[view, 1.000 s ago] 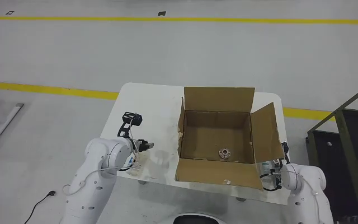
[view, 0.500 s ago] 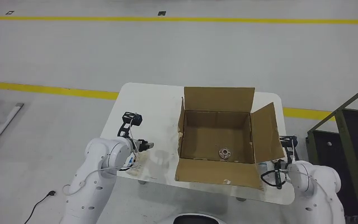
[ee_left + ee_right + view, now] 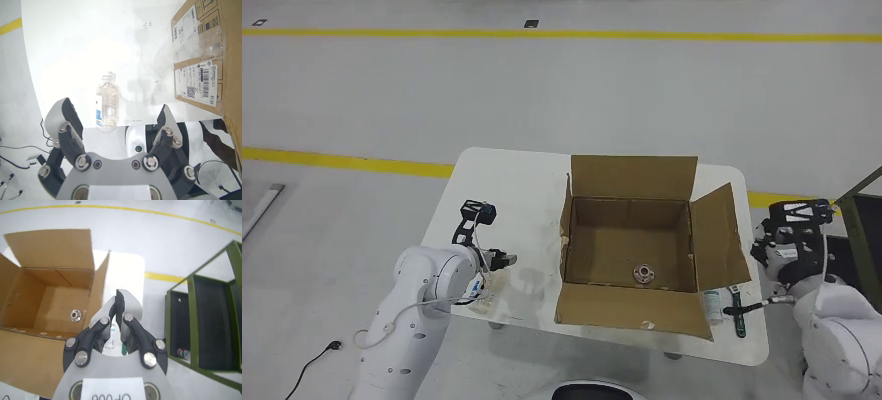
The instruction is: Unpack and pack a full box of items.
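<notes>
The open cardboard box [image 3: 630, 240] stands mid-table with its flaps up. One small metal flange [image 3: 642, 272] [image 3: 75, 315] lies on its floor. A clear plastic bottle [image 3: 107, 103] lies at the table's near-left edge, and my left gripper [image 3: 115, 105] hangs open above it without touching. My right gripper [image 3: 789, 232] [image 3: 118, 299] is raised off the table's right side, shut with nothing in it. Under it, right of the box, lie a small labelled bottle [image 3: 710, 299] [image 3: 112, 335] and a green-handled tool [image 3: 740, 306] [image 3: 123, 349].
A green metal rack [image 3: 208, 323] with dark compartments stands on the floor close to the table's right side, with a small item low inside. The white table [image 3: 512, 190] is bare between the left bottle and the box.
My right arm has risen from the table's front-right corner and swung out to the right, uncovering the small bottle and the green-handled tool. The left arm has not moved.
</notes>
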Controlling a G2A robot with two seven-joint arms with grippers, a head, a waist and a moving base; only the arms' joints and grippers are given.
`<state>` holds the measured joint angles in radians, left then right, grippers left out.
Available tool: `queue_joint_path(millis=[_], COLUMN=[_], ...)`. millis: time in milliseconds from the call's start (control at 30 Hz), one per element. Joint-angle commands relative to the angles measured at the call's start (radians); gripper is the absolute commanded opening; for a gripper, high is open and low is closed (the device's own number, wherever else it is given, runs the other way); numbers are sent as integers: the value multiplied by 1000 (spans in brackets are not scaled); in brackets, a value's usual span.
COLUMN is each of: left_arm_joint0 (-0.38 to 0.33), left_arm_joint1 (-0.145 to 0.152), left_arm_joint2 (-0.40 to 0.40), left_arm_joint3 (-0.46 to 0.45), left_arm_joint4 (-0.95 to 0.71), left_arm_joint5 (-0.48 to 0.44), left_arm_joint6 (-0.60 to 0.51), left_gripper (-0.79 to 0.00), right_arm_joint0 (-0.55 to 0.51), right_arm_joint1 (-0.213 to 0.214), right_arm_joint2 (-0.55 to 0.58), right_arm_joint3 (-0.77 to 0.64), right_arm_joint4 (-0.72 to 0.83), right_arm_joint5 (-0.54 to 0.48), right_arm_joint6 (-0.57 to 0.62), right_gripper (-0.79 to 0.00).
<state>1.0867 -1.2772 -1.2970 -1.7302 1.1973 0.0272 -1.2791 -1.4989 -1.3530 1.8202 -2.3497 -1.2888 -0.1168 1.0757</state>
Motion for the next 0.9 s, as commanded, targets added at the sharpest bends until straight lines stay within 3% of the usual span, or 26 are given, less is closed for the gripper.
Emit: queue_joint_path(millis=[0, 233, 367, 533, 867], left_arm_joint0=[0, 0, 0, 0, 0], left_arm_joint1=[0, 0, 0, 0, 0], left_arm_joint2=[0, 0, 0, 0, 0], left_arm_joint3=[0, 0, 0, 0, 0], left_arm_joint4=[0, 0, 0, 0, 0], left_arm_joint5=[0, 0, 0, 0, 0], left_arm_joint6=[0, 0, 0, 0, 0], left_gripper=[0, 0, 0, 0, 0], right_arm_joint0=[16, 31, 110, 240, 432], right_arm_joint1=[2, -5, -15, -35, -61], right_arm_joint2=[-97, -448, -574, -620, -642], right_arm_joint3=[0, 5, 191, 399, 742], right_arm_joint4=[-33, -305, -454, -466, -425], right_arm_joint5=[-22, 48, 102, 197, 204], right_arm_joint6=[23, 162, 199, 234, 303], right_gripper=[-785, -785, -785, -785, -785])
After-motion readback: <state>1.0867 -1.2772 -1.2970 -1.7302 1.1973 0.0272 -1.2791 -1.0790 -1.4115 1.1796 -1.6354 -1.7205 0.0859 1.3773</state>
